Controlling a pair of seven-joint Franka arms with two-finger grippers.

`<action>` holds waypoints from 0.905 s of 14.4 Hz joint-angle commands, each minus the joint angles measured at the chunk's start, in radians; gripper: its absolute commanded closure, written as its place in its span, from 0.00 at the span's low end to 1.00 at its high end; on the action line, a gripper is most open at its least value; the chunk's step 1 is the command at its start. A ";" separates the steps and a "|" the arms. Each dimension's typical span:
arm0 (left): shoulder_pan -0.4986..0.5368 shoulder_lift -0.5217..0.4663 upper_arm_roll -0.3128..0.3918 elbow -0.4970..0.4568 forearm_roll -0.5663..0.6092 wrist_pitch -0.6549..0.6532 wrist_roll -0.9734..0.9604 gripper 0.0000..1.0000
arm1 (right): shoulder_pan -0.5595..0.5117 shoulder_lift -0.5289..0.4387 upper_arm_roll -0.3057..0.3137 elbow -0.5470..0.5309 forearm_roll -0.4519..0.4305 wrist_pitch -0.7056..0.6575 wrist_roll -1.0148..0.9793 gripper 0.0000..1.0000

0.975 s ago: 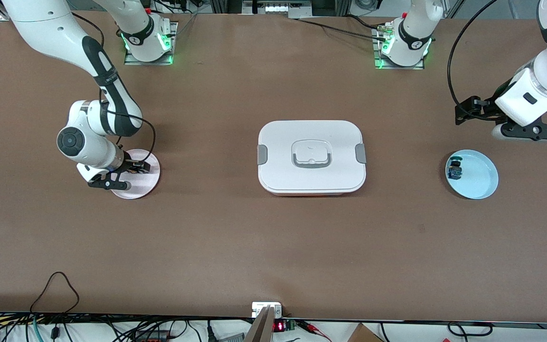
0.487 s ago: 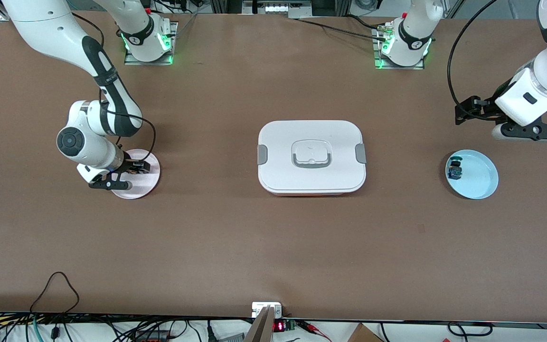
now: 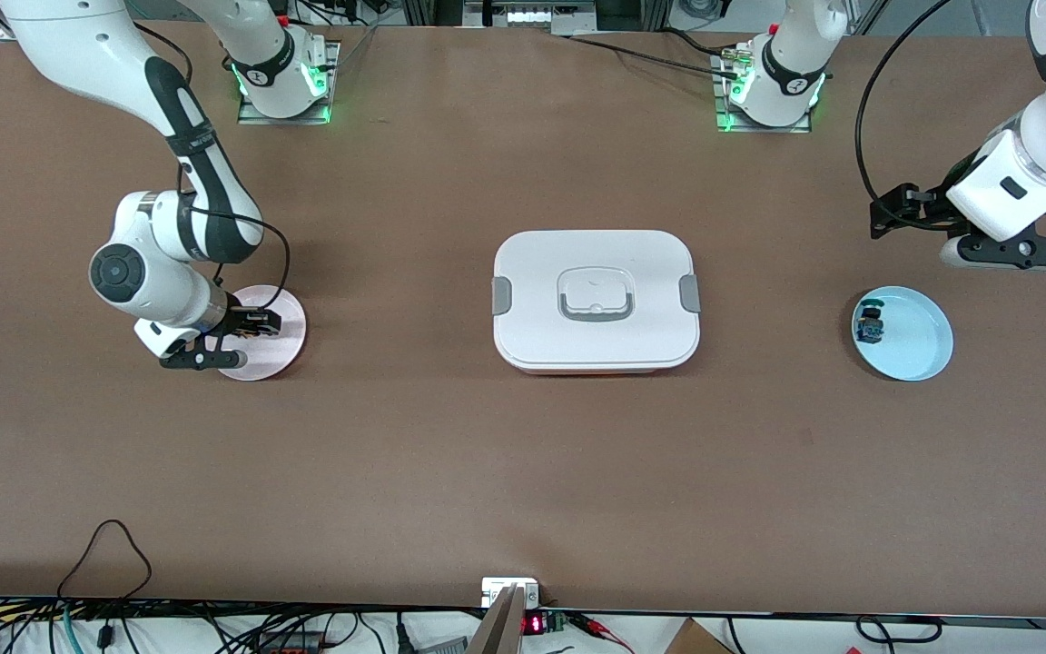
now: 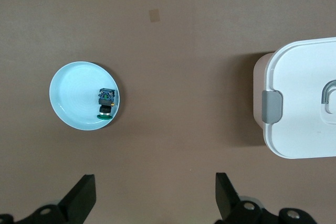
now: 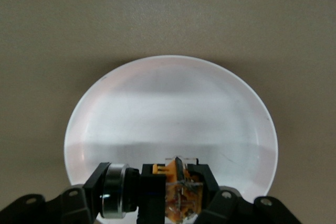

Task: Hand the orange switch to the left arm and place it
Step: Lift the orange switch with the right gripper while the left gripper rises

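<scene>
Centrally on the desk [image 3: 450,472] sits the box [image 3: 596,302]. Toward the right arm's end, the right tool [image 5: 167,196] is clamped on the orange switch [image 5: 178,192] just over a pink plate [image 3: 280,338]. Waiting above bare desk near a blue plate [image 3: 918,350], the left tool [image 4: 152,198] stands apart.

Box [image 3: 596,350]: white, grey clips.
Bench [image 3: 523,472]: plain brown.
Plate beside box [image 3: 922,350]: light blue.
Orange switch [image 5: 178,195]: orange, black.

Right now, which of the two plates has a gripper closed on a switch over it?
The pink plate toward the right arm's end: the right gripper grips the orange switch over it. The blue plate holds only the blue-and-black switch.
</scene>
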 commanded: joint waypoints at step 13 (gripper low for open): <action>-0.005 -0.011 -0.003 -0.015 0.016 -0.018 -0.006 0.00 | 0.029 -0.102 0.001 0.294 0.006 -0.290 -0.017 0.96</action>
